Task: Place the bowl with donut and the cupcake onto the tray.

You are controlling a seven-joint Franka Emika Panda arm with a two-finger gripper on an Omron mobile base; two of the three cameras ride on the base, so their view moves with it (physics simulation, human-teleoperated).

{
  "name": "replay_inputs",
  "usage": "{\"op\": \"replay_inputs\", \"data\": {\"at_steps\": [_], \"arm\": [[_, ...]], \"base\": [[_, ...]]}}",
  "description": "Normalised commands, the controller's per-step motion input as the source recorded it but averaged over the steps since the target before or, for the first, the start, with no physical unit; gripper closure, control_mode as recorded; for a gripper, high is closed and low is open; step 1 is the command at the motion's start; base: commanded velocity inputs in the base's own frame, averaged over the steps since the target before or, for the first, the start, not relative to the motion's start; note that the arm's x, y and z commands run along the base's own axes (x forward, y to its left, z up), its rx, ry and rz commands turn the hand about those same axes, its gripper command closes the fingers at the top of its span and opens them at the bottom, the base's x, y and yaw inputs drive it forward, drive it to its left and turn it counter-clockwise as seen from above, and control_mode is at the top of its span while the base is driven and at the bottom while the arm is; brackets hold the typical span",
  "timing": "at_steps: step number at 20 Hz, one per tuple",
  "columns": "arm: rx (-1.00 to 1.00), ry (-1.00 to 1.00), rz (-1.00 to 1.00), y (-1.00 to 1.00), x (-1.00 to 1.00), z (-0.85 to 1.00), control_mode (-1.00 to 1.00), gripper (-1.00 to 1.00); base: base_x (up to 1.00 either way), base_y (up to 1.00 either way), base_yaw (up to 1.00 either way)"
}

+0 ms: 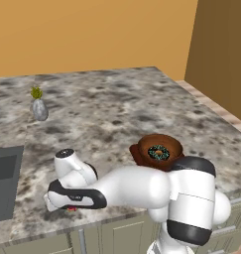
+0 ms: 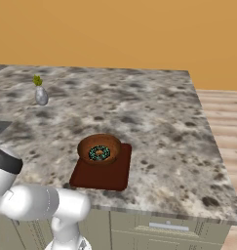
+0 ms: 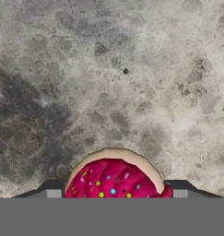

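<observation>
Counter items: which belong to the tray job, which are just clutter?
Job:
- bowl, on the tray
- donut, in the bowl
- tray
- cupcake, between the gripper fingertips, above the counter

Clutter:
- grey vase with sprig
- sink basin

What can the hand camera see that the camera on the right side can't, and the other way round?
Hand view: the pink-topped cupcake with its sprinkles, sitting between the gripper tips. Right base view: the tray carrying the bowl with the donut, plus a small grey vase far back. Both share the speckled stone counter.
</observation>
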Motion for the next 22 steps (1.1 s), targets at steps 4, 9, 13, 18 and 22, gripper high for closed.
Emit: {"op": "replay_inputs", "data": {"at_steps": [4,9,13,18,22], "arm": [[0.0,0.0,0.0,0.0,-0.04,0.12,-1.0,1.0],[0.03,0.0,-0.01,-0.17,-0.23,0.44,-1.0,1.0],[0.04,0.0,0.0,-0.63,-0.01,0.35,-1.0,1.0],[0.07,0.0,-0.05,-0.98,0.0,0.23,-1.0,1.0],[0.05,0.01,-0.03,-1.0,0.0,0.09,-1.0,1.0]], "base": [[0.0,0.0,0.0],[0.0,0.0,0.0],[0.0,0.0,0.0],[0.0,0.0,0.0],[0.0,0.0,0.0]]}}
